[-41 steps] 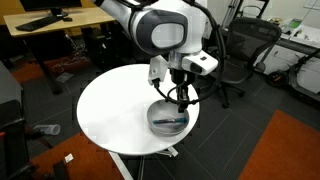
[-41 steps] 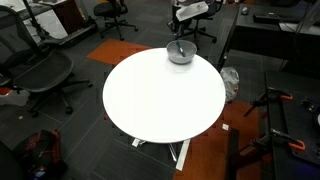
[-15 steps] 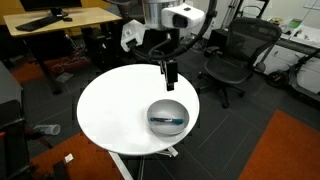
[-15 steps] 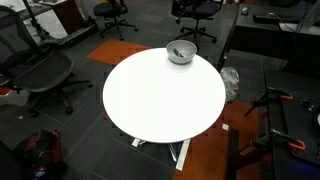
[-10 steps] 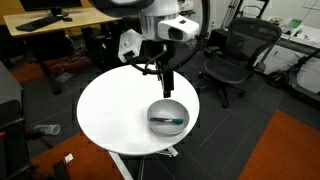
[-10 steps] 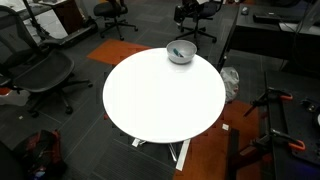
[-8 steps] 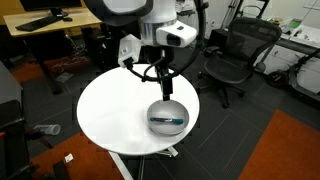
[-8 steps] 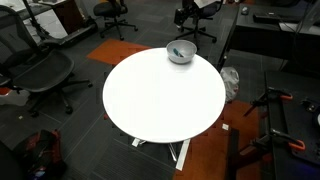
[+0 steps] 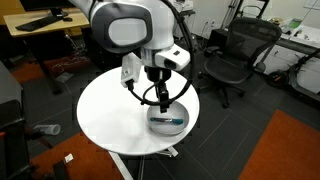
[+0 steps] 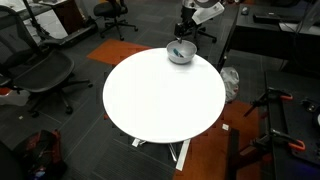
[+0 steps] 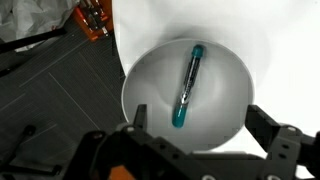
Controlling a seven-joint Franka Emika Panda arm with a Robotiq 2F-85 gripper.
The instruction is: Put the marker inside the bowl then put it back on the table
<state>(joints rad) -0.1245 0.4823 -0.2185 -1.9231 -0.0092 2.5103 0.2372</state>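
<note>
The marker, dark with a teal end, lies loose inside the light grey bowl. In the wrist view my gripper hangs straight above the bowl, open, with one fingertip on either side of the bowl and nothing between them. In both exterior views the bowl stands near the edge of the round white table. The gripper is a short way above it. A teal streak of the marker shows in the bowl.
Black office chairs ring the table. A wooden desk with a monitor stands behind. An orange carpet patch and dark floor lie around the table base. An orange object sits on the floor beside the table edge.
The arm has shifted a little sideways and risen slightly over the bowl. The jaws opened wider. The marker has shifted in the bowl.
</note>
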